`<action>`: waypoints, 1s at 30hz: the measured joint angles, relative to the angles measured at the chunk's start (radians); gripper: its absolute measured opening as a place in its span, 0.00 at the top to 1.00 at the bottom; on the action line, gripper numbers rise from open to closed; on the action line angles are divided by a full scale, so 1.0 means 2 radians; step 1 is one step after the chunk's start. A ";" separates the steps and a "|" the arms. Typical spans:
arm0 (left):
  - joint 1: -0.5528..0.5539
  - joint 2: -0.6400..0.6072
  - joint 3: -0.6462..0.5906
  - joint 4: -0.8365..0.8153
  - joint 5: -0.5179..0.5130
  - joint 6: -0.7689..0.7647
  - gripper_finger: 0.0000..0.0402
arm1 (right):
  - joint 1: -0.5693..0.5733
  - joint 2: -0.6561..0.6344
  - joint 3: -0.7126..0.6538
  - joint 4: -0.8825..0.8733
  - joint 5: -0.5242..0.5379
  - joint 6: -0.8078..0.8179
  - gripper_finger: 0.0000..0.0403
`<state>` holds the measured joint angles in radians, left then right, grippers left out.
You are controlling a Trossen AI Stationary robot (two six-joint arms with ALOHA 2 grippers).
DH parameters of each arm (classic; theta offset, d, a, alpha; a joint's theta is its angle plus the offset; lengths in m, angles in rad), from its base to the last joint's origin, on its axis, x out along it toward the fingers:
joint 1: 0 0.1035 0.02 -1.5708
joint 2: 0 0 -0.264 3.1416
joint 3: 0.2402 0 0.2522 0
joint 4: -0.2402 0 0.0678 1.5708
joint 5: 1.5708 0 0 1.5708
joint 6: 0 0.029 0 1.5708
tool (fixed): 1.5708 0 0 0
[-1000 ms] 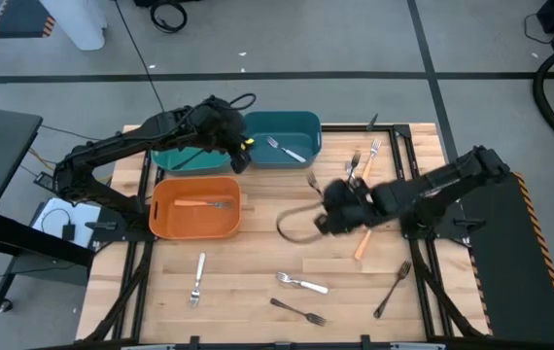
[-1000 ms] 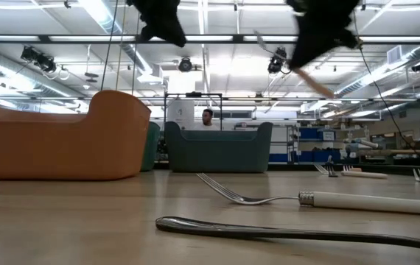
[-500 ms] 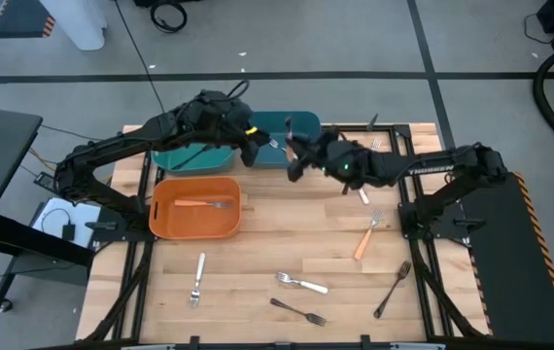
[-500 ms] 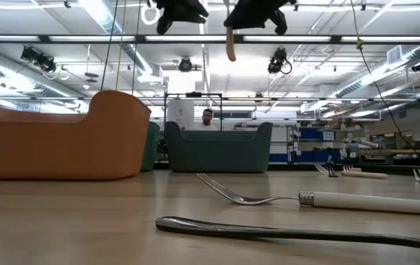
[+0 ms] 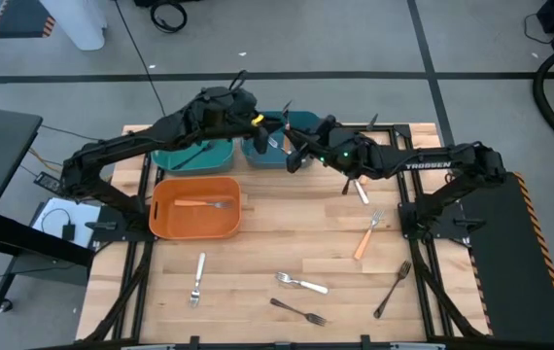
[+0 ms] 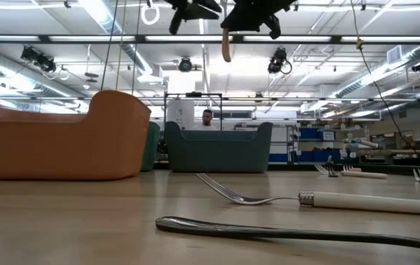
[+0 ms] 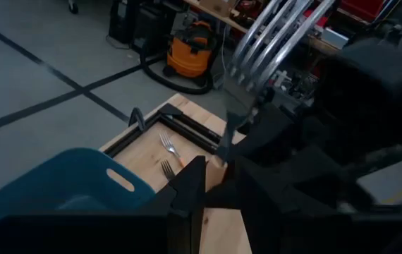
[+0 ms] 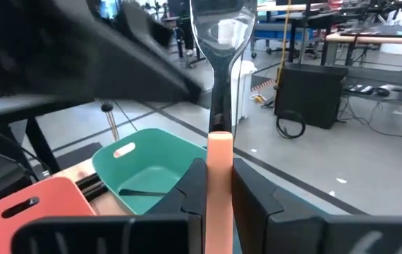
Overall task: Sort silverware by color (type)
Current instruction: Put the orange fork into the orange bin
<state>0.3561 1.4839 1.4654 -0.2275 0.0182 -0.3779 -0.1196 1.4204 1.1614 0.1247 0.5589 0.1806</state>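
My right gripper (image 5: 294, 151) is above the blue bin (image 5: 306, 124), shut on an orange-handled fork (image 8: 220, 42) that stands upright with its tines (image 7: 268, 42) up. My left gripper (image 5: 261, 130) is open and faces it from the table's left. Its fingers (image 7: 191, 197) reach up to the fork's handle; I cannot tell whether they touch it. The blue bin holds a silver fork (image 5: 279, 146). An orange-handled fork (image 5: 202, 203) lies in the orange bin (image 5: 165, 222). Several more forks lie loose on the table. My right gripper pinches the fork's orange handle (image 8: 220, 152) between its two fingers, just below where the silver neck joins it. The fingers come nearly level from the table's right and lie across the fork. The fork is lifted clear and upright, its handle end (image 6: 226, 46) hanging below the gripper.
A teal bin (image 5: 188, 158) stands left of the blue one. Loose forks lie at the near side (image 5: 197, 280) (image 5: 301, 283) (image 5: 296, 312) (image 5: 392, 289), mid right (image 5: 366, 236) and far right (image 5: 375, 147). A person (image 6: 207, 116) stands in the room beyond the table.
My right gripper has swung from the table's middle toward the far left and upward, to above the blue bin. The fork it holds has turned from slanting to upright. My left gripper has tipped up toward level and shifted a little toward the right gripper.
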 joint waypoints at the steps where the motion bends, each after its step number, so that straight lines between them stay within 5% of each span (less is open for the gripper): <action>1: 0.000 0.007 0.000 0.009 0.000 0.000 0.78 | -0.003 0.000 0.000 -0.003 -0.007 0.000 0.88; 12: 0.006 0.048 0.000 0.075 0.003 -0.002 0.79 | -0.010 0.000 0.000 -0.034 -0.031 -0.004 0.88; 23: 0.011 0.051 0.000 0.074 0.001 0.014 0.97 | -0.022 0.000 0.000 -0.035 -0.029 -0.024 0.88; 30: 0.014 0.050 0.000 0.070 0.004 0.019 0.98 | -0.024 0.000 0.000 -0.032 -0.034 -0.013 0.75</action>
<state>0.3850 1.5845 1.4662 -0.0873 0.0257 -0.3405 -0.1669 1.4212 1.1618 0.0615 0.4917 0.1539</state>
